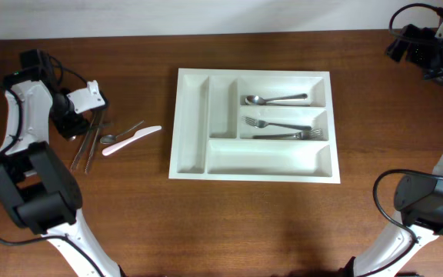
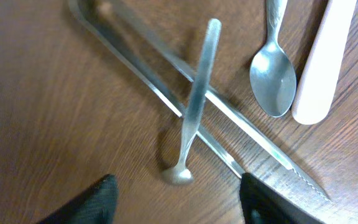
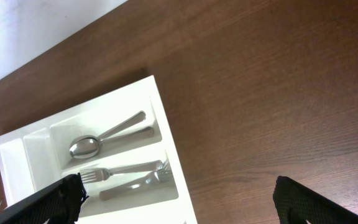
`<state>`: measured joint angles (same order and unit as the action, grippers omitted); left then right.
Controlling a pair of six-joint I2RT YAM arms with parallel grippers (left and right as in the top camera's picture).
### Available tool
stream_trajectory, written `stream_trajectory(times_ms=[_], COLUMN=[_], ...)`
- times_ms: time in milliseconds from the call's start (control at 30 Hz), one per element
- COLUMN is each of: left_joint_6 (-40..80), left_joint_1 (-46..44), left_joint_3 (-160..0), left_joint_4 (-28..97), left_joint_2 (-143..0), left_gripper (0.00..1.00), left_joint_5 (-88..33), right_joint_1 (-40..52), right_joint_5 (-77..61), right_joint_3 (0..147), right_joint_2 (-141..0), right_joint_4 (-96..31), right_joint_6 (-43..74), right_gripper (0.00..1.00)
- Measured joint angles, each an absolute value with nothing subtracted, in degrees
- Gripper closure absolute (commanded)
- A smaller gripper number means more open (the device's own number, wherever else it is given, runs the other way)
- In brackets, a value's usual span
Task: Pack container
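The wooden table [image 1: 129, 223] carries the container [image 1: 268, 159] at its centre; its upper two long compartments hold two spoons [image 1: 275, 99] and two forks [image 1: 279, 123]. The right gripper [image 3: 185, 200] hangs above the table beyond the container's right side, jaws fully apart and empty. The left gripper [image 2: 179, 194] is down over the loose cutlery left of the container, jaws apart on either side of a metal handle [image 2: 197, 93] without touching it.

Brown wood table [image 1: 129, 223], white bg strip [image 1: 91, 15] along far edge
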<state>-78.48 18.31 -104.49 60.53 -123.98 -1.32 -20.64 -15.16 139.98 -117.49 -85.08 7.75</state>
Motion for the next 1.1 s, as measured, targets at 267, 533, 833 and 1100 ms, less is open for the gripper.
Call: stream_trajectory(times_ms=[267,533,833,1100], left_joint_6=[-82.85,-83.48,-83.59,-83.61], left_joint_1=[18.52,18.50,18.50,18.50], left_joint_3=[-104.49,-104.49,-104.49,-104.49], left_joint_4=[60.49,59.75,59.77,61.19], left_joint_2=[-130.72,-131.92,-131.92,-131.57], left_gripper=[0.43,0.50,0.48,0.43], left_joint_5=[-0.45,0.73,0.75,0.89], right_joint_1=[-20.64,-20.64,-20.64,-20.64], right_joint_5=[-15.16,-15.16,-15.16,-15.16], right_joint_3=[139.98,139.98,139.98,139.98], right_joint_2=[-117.49,-117.49,-117.49,-117.49], right_joint_4=[-85.12,-85.30,-85.30,-85.27], right_joint_6=[7.75,7.73,7.75,7.73], right_gripper=[0.01,0.01,0.01,0.01])
